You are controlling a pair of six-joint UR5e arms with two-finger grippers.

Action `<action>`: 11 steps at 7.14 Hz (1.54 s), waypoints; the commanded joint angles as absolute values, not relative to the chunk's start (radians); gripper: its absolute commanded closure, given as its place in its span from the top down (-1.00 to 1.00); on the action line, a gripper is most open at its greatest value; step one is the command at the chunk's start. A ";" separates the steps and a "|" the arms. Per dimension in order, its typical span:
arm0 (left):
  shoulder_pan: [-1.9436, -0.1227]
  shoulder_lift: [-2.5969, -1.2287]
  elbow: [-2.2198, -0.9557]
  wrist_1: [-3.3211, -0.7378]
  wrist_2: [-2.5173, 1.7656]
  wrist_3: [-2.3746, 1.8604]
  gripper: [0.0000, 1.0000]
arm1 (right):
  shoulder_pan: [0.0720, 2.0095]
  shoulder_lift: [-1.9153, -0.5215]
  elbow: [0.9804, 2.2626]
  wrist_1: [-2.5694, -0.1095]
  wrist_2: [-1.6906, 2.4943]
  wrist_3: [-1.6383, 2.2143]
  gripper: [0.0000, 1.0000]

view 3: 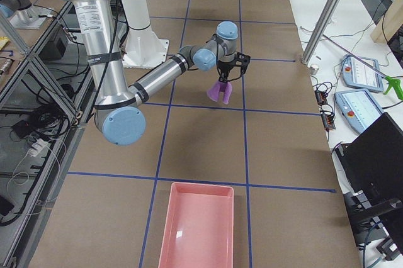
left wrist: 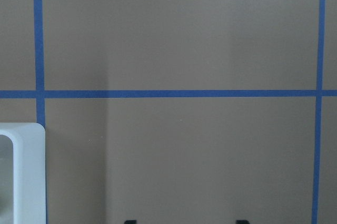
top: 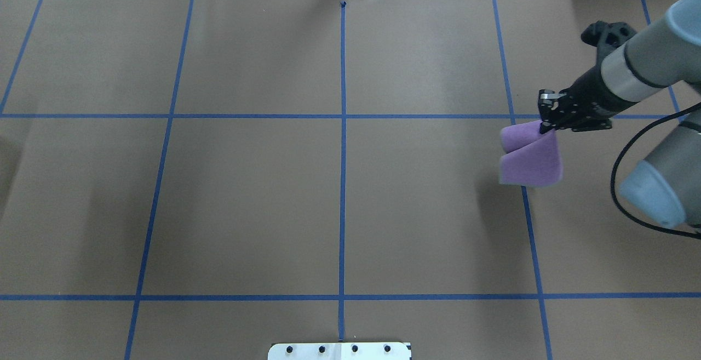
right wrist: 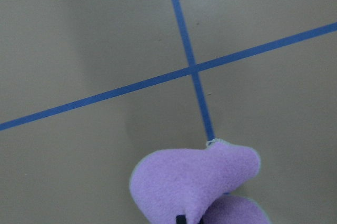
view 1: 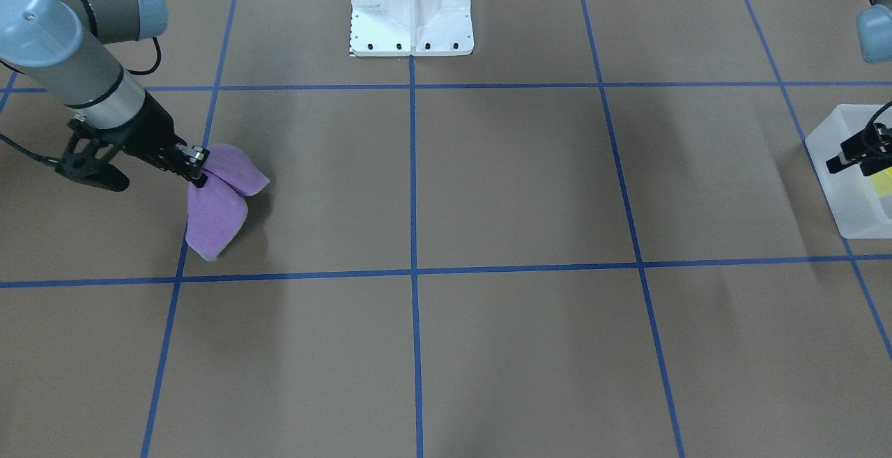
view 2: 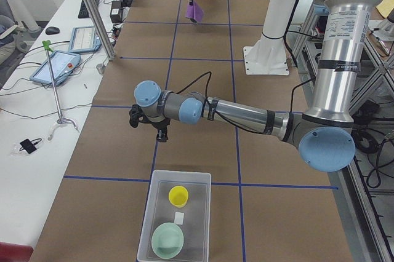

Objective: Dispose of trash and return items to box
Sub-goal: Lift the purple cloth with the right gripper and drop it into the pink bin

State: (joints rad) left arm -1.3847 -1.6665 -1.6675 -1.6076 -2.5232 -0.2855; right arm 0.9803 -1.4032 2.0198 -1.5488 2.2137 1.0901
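My right gripper (top: 547,124) is shut on a purple cloth (top: 531,160) and holds it above the table; the cloth hangs in two folded lobes, as the front view (view 1: 219,214) and the right wrist view (right wrist: 195,184) also show. The frosted-white box (view 2: 175,216) holds the yellow cup (view 2: 178,196) and the sage-green bowl (view 2: 167,240). My left gripper (view 2: 161,136) hovers over the table just beyond the box's end. In the left wrist view its fingertips (left wrist: 130,222) stand wide apart and empty, with the box's corner (left wrist: 21,171) at the lower left.
A pink tray (view 3: 198,227) lies at the table's end on my right. The white robot pedestal (view 1: 411,8) stands at mid-table by the base. A small white scrap (view 2: 179,218) lies in the box between cup and bowl. Blue tape lines grid the brown table.
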 commanded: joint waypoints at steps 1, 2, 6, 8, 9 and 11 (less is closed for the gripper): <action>-1.384 -1.648 -1.671 -1.611 -2.525 -0.284 0.40 | 1.215 -1.521 2.102 -1.774 2.268 0.590 -1.00; -1.384 -1.646 -1.678 -1.615 -2.529 -0.284 0.40 | 1.336 -1.548 2.094 -1.872 2.276 0.367 -1.00; -1.382 -1.647 -1.678 -1.617 -2.530 -0.284 0.40 | 1.740 -1.577 1.723 -1.965 2.238 -0.437 -1.00; -1.382 -1.647 -1.678 -1.617 -2.530 -0.285 0.40 | 1.761 -1.647 1.620 -1.867 2.211 -0.505 -1.00; -1.382 -1.647 -1.678 -1.617 -2.530 -0.285 0.40 | 1.761 -1.692 1.562 -1.747 2.200 -0.506 -1.00; -1.382 -1.647 -1.678 -1.617 -2.530 -0.285 0.40 | 1.761 -1.695 1.478 -1.645 2.195 -0.506 -1.00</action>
